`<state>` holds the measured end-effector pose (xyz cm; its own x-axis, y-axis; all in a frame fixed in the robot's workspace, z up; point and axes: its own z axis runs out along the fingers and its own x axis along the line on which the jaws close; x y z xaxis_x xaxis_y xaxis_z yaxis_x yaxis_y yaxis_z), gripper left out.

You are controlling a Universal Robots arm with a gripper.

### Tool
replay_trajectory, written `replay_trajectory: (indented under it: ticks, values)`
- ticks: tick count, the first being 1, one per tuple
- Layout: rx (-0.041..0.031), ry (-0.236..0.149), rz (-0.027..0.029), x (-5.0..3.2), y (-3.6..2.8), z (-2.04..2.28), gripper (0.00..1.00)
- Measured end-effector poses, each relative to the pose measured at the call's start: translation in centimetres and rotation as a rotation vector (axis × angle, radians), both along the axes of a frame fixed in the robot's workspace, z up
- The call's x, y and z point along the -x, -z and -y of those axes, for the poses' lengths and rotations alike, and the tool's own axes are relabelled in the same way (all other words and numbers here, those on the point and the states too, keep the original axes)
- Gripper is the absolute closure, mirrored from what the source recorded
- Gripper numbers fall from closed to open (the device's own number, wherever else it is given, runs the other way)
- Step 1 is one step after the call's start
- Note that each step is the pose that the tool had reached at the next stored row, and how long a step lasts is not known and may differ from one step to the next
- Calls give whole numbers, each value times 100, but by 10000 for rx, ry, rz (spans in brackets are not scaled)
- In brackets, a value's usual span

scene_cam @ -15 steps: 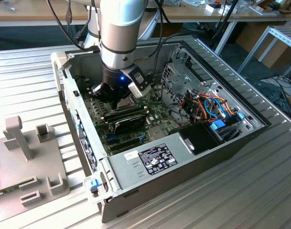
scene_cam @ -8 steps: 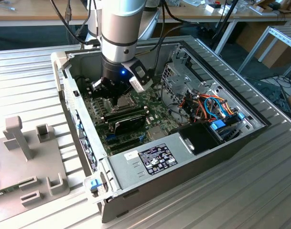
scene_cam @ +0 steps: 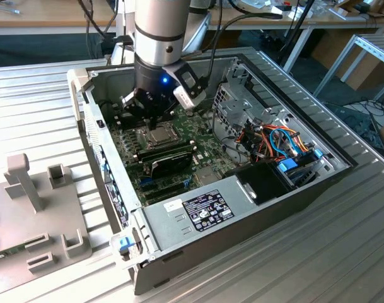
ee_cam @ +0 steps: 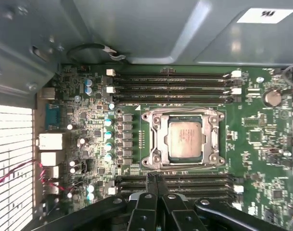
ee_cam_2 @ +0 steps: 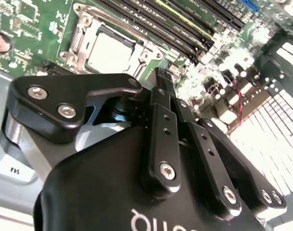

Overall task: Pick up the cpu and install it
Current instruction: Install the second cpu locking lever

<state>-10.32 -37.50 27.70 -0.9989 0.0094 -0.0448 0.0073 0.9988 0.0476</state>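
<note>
In the exterior view the arm reaches down into an open computer case [scene_cam: 286, 189] lying on its side on a ribbed metal desk [scene_cam: 343, 252], and the end effector [scene_cam: 152, 117] hangs just above the motherboard [scene_cam: 198, 151]. The cpu [scene_cam: 157, 134] sits in its socket directly below the end effector, with a black-finned module [scene_cam: 169, 165] at about 5 o'clock from it and a bundle of blue and orange cables [scene_cam: 283, 142] out at 3 o'clock. A grey plastic fixture [scene_cam: 28, 208] stands on the desk near the exterior view's left edge. In the second wrist view the end effector [ee_cam_2: 161, 77] shows its two black fingers [ee_cam_2: 160, 94] pressed together with nothing between them — the cpu [ee_cam_2: 109, 52] lies beyond the tips, seated inside the metal socket frame [ee_cam_2: 81, 36], beside a row of memory slots [ee_cam_2: 170, 24]. In the first wrist view the end effector [ee_cam: 155, 180] is again closed and empty, its tips over the memory slots [ee_cam: 184, 182] just beside the socket; the cpu [ee_cam: 184, 138] rests flat in the socket frame [ee_cam: 153, 137], apart from the fingers.
</note>
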Motion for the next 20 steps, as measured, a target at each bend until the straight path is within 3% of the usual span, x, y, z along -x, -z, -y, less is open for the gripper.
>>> replay_trajectory:
  ticks: [2,4,10,15,20]
  values:
    - [0,0,1,0,-99,0,89]
    - [2,0,-1,0,-147,0,89]
    - [2,0,-1,-8,-148,0,89]
    - [1,1,1,-132,-148,-6,89]
    - [5,-1,1,-330,-147,-18,89]
